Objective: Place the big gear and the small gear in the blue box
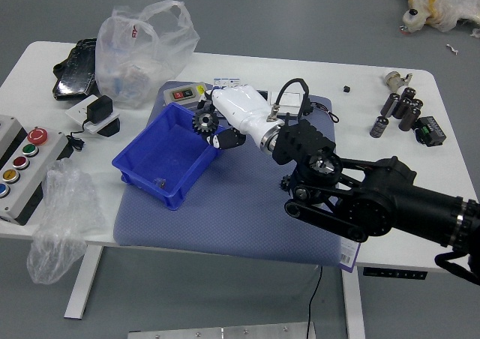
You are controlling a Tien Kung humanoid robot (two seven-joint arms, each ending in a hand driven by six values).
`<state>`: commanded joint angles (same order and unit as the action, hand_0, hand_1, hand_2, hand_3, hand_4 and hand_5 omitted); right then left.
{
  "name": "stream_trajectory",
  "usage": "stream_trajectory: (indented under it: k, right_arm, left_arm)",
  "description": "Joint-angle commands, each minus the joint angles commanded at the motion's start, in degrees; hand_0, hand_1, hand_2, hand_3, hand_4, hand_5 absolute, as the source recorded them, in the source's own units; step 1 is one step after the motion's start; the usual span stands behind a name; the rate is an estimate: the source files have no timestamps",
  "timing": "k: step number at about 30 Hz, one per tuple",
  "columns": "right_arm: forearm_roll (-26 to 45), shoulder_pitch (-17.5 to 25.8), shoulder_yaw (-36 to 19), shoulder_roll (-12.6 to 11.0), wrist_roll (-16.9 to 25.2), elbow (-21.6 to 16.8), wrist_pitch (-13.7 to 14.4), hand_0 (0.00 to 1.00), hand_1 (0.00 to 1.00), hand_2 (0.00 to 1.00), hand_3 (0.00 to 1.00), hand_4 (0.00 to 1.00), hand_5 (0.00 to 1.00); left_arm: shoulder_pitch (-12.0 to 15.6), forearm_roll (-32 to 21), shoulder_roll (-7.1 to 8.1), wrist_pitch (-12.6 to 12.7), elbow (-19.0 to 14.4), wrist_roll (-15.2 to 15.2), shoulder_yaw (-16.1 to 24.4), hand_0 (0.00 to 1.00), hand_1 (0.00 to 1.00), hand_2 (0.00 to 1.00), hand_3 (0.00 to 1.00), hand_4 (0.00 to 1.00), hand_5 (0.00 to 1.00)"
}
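Big gear point(205, 121), dark and toothed, held at the fingertips of the right hand point(238, 114), over the far right corner of the blue box point(169, 159). Fingers bent around the gear from its right side; hard to tell exactly which ones touch it. Height above the rim also impossible to tell from this view. White back of the hand turned up, with a black wrist and forearm reaching in from the right across the table point(450, 163).

Small gear point(284, 182) on the blue-grey mat point(225, 215), to the right of the box and well apart from it, partly hidden by the black arm. Inside the box, near its right near corner, a small object point(160, 182), too small to name.

Just beyond the box, a grey device point(181, 94) with a small display, partly behind the hand. Farther right, a white box point(295, 88), also partly covered. To the left, a clear plastic bag point(139, 61), a black pouch point(75, 75), a black adapter point(99, 109), a panel point(41, 155) with coloured buttons and some crumpled film point(64, 219). On the table's right part, dark cylinders point(407, 106) beside a green and black block point(430, 132).
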<state>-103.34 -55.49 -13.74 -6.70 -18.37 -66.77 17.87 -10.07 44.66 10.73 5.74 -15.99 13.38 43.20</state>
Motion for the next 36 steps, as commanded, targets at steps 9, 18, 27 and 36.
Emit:
stream_trajectory:
  k: [9,18,27,36]
  right_arm:
    - [-0.35,-0.89,3.22,2.94,0.9,3.19,1.52,0.403,0.415,0.52,0.501,0.499,0.002]
    - [1.93,-0.65,3.63,3.69,1.16,6.73,2.56,0.501,0.622,0.704,0.671,0.379,0.143]
    - [3.14,-0.46,3.53,4.39,-0.45,8.06,-0.39,0.596,0.748,0.884,0.893,0.603,0.209]
    - [3.41,1.88,-0.29,2.48,-1.14,6.29,-0.53,0.627,0.792,0.889,0.914,0.723,0.278]
  left_arm:
    - [-0.2,-0.06,-0.05,-0.09,-0.03,-0.02,-0.15,0.631,0.474,0.535,0.714,0.755,0.527]
    - [-0.03,0.05,-0.04,-0.08,-0.04,0.1,-0.01,0.63,0.475,0.535,0.712,0.752,0.527]
    - [-0.23,-0.1,0.05,-0.06,-0.02,-0.05,-0.19,0.63,0.474,0.535,0.712,0.75,0.526]
    - [-0.26,-0.11,0.01,-0.06,0.07,-0.15,-0.28,0.63,0.474,0.535,0.709,0.745,0.519]
